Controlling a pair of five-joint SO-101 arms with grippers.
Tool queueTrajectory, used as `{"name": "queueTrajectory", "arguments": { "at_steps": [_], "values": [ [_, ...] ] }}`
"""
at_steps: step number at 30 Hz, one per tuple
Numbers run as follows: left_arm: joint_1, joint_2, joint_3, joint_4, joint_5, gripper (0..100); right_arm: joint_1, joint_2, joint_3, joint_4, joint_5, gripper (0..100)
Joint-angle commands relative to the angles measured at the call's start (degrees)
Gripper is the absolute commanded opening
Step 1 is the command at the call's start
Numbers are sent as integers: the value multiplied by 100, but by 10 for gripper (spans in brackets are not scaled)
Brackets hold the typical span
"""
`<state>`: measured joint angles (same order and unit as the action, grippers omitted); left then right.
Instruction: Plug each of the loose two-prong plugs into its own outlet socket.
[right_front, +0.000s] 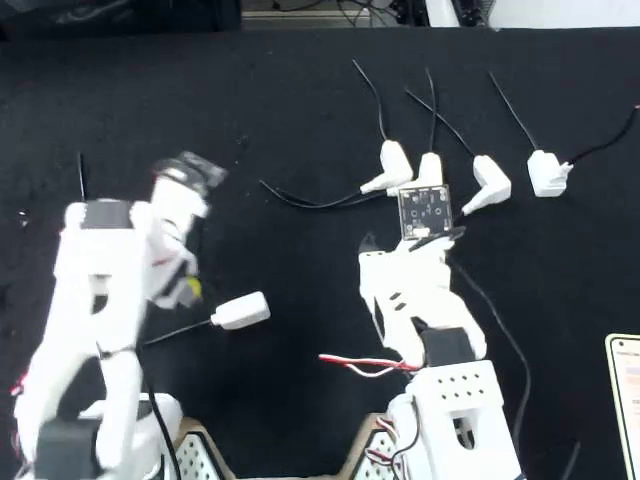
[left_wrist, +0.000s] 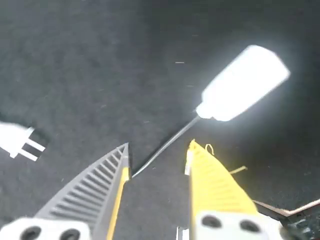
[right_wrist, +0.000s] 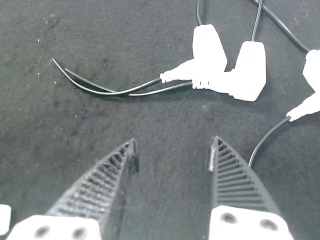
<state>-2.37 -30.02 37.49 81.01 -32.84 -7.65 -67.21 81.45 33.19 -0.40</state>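
Holding the left end effector moderately parted and empty, hanging over the thin black cord of a white oblong plastic outlet socket lying on the black cloth tabletop. Holding the right end effector spread wide, gripping nothing, pointing toward two touching white plastic plugs. Sitting just beside that end effector in the high view: a small black square wrist camera board. Lying well apart from the oblong socket: several further white plugs.

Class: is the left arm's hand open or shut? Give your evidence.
Open. In the left wrist view the left hand has its fingers apart, with the wire of the socket showing in the gap, nothing gripped.
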Motion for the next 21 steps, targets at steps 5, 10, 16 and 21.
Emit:
{"name": "queueTrajectory", "arguments": {
  "at_steps": [5,10,16,21],
  "values": [
    [1165,-1609,1552,-1116,457,191,492,-92,-171,-149,-44,222],
    [1490,-1407,2097,-1829,501,192,492,-84,-163,-149,-88,222],
    [1165,-879,2167,-2822,501,191,334,-84,-145,-149,-62,222],
    [567,-325,2088,-3385,475,192,334,-84,-136,-149,-53,222]
  ]
}}
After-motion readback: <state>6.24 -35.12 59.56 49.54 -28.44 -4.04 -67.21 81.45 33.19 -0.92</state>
